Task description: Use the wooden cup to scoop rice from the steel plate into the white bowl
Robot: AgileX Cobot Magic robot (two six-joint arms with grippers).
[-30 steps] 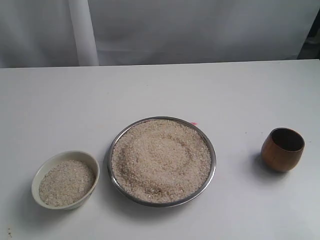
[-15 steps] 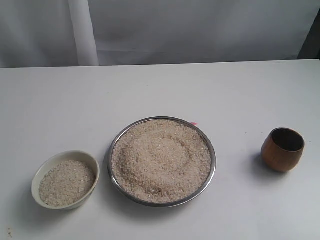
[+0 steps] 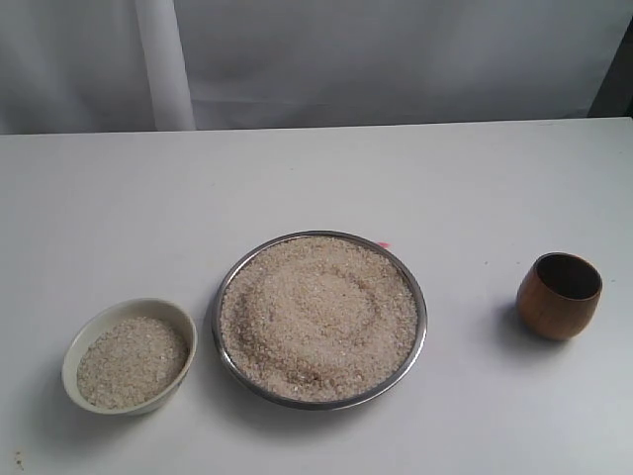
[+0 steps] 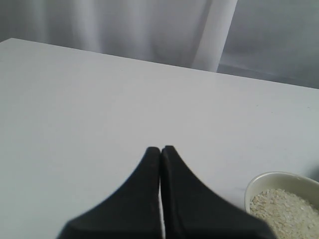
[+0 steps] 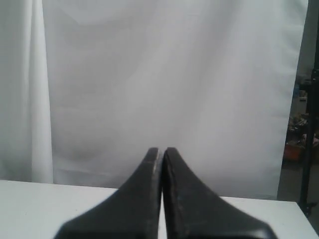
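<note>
Plainly, nothing is in hand yet. My left pincer has its two dark jaws pressed flat together with nothing between them, and it hangs over bare worktop. My right pincer is shut just the same and empty. It is raised and faces the pale curtain, so none of the task's things show in its own view. Neither arm reaches into the exterior view.

Nearest the front edge, on the left, sits the bowl, already holding a shallow heap of rice. Just beside it, at the middle, lies the plate, filled with rice almost to its rim and ringed by faint grooves. A little pink mark peeps out at its far edge; I cannot tell what it is. To the right, well apart from the plate, the cup stands upright and looks empty. Beyond all three the worktop runs bare to the curtain.

I judge this to be the step before the pick-up. Next, my right pincer must spread its jaws wide, come down on the cup and close on its wall without knocking it over. The barrel shape may slip. Only then can I dip it into the plate and carry a load across to the bowl.
</note>
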